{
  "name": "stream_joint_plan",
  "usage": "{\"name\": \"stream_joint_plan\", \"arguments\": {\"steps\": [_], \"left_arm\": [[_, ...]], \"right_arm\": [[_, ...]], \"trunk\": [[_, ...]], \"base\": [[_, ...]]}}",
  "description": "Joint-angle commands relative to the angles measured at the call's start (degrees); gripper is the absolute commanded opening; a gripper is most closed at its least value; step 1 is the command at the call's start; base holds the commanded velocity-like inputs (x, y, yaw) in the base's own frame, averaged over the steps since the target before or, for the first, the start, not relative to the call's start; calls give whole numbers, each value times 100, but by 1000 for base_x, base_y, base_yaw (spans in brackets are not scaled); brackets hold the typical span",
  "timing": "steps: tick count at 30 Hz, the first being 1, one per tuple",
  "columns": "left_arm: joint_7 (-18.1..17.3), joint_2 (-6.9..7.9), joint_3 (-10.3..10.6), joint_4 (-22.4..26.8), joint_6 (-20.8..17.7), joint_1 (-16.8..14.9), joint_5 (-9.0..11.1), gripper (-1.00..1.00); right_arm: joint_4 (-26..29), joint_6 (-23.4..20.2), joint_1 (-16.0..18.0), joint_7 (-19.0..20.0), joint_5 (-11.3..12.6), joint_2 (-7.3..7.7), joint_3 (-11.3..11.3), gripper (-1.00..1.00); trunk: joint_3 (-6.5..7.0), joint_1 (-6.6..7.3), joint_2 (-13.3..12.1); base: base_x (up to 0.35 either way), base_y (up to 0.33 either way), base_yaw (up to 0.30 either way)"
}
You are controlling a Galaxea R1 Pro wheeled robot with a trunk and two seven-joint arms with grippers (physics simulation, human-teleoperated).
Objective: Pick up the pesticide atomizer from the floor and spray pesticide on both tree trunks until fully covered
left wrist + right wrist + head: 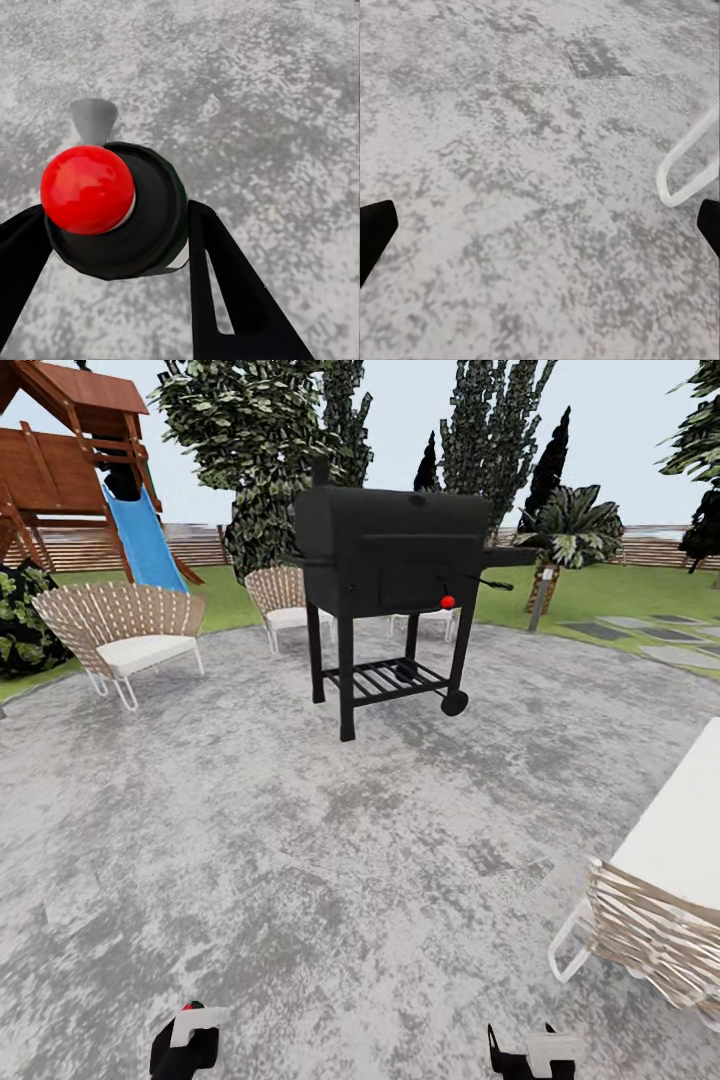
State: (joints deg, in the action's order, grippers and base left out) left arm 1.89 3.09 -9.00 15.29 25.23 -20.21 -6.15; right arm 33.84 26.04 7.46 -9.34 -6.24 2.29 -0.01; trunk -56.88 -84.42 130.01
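My left gripper [186,1042] sits at the bottom edge of the head view, shut on the pesticide atomizer [192,1015]. In the left wrist view the atomizer's dark round cap [146,217] with its red ball [87,189] stands between the two black fingers [225,292]. My right gripper [528,1056] is low at the right, open and empty over the grey concrete floor [300,860]. Leafy trees [250,440] rise beyond the paving. Their tree trunks are mostly hidden.
A black barbecue grill [390,560] on legs stands straight ahead. Woven chairs sit at the left [120,625], behind the grill [285,600] and close at the right [660,900]. A wooden play set with a blue slide [145,540] is far left. Lawn with stepping slabs [640,635] lies far right.
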Motion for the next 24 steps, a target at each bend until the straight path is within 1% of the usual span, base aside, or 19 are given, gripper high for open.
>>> {"name": "stream_joint_plan", "arguments": {"steps": [1, 7, 24], "left_arm": [[-3, -1, 0, 0, -1, 0, 0, -100], [-2, 1, -2, 2, -1, 0, 0, -100], [-4, 7, -5, 1, 7, 0, 0, -100]], "right_arm": [[0, -1, 0, 1, 0, 0, 1, 100], [3, 0, 1, -1, 0, 0, 1, 100], [8, 4, 1, -15, 0, 0, -8, 100]], "trunk": [[9, 0, 0], [44, 0, 0], [47, 0, 0]], "base": [[287, 185, 0], [287, 185, 0], [287, 185, 0]]}}
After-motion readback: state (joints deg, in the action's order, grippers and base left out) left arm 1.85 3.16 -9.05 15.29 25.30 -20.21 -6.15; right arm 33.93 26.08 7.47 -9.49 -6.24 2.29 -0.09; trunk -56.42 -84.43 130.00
